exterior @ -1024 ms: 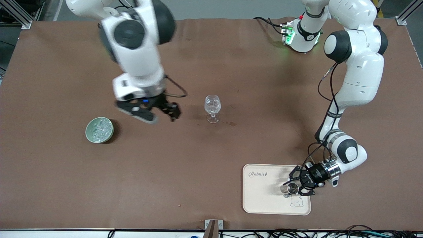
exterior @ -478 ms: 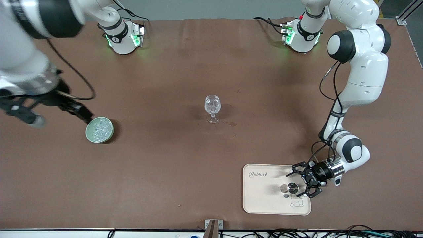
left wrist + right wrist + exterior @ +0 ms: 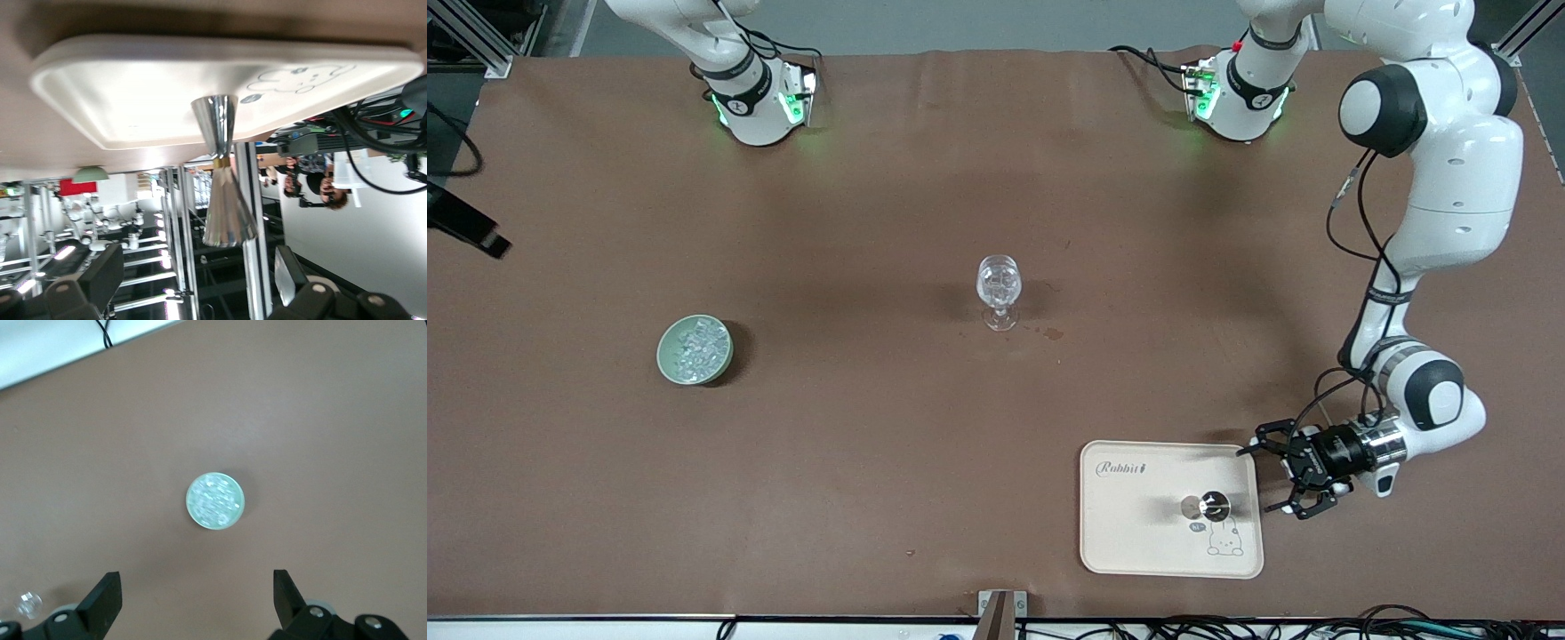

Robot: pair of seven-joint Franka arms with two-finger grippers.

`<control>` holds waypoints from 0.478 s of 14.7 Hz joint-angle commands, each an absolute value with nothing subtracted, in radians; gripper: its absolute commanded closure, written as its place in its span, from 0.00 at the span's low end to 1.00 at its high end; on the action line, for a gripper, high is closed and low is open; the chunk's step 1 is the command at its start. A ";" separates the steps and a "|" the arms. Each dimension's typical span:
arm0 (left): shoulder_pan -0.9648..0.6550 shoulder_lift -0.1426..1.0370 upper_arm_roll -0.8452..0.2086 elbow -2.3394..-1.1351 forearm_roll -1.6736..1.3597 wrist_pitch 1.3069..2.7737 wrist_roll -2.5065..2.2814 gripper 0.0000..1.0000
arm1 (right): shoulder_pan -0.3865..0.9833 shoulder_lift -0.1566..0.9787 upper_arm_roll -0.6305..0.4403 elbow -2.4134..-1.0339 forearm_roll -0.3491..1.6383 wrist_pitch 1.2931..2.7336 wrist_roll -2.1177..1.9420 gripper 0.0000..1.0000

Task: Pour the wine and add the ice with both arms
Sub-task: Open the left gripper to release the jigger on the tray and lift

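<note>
Left pincer (image 3: 1282, 481) spread wide, holding nothing, beside tray (image 3: 1129, 533) with metal jigger (image 3: 1213, 505). Right pincer (image 3: 193, 603) spread wide, holding nothing, high over ice (image 3: 695, 348) bowl (image 3: 669, 363).

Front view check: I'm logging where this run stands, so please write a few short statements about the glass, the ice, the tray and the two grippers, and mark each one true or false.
1. The stemmed glass stands upright on the bare table. True.
2. The ice lies in the green bowl. True.
3. The left gripper is shut on the metal cup. False: its fingers are open, beside the tray, apart from the cup.
4. The metal cup stands on the tray. True.
5. The right gripper holds an ice cube. False: its fingers are open and empty, high over the bowl.
6. The bowl sits on the tray. False: it sits on the table, toward the right arm's end.
</note>
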State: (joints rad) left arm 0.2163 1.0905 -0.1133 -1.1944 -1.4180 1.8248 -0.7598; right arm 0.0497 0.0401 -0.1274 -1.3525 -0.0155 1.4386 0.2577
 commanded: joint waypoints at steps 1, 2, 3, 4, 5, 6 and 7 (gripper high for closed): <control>0.239 1.013 -0.114 -1.244 -1.310 1.789 -0.839 0.00 | 0.000 -0.001 -0.120 -1.382 -0.009 1.402 0.158 0.00; 0.242 0.996 -0.114 -1.243 -1.264 1.763 -0.863 0.00 | -0.005 -0.002 -0.130 -1.399 -0.009 1.402 0.155 0.00; 0.242 0.977 -0.114 -1.243 -1.228 1.744 -0.879 0.00 | -0.005 -0.005 -0.135 -1.422 -0.009 1.408 0.155 0.00; 0.242 0.957 -0.114 -1.243 -1.182 1.724 -0.887 0.00 | -0.003 -0.006 -0.135 -1.433 -0.008 1.417 0.153 0.00; 0.244 0.933 -0.114 -1.243 -1.130 1.707 -0.891 0.00 | 0.000 -0.003 -0.133 -1.434 -0.006 1.434 0.155 0.00; 0.244 0.910 -0.114 -1.239 -1.077 1.692 -0.891 0.00 | 0.005 -0.003 -0.132 -1.434 -0.006 1.460 0.155 0.00; 0.241 0.882 -0.115 -1.238 -1.033 1.683 -0.890 0.00 | 0.005 -0.002 -0.130 -1.436 -0.002 1.471 0.155 0.00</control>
State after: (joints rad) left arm 0.2407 0.9629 -0.1144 -1.1958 -1.1127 1.7036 -0.8806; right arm 0.0037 0.0194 -0.1371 -1.4067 -0.0141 1.4397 0.1648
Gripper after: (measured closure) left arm 0.000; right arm 0.000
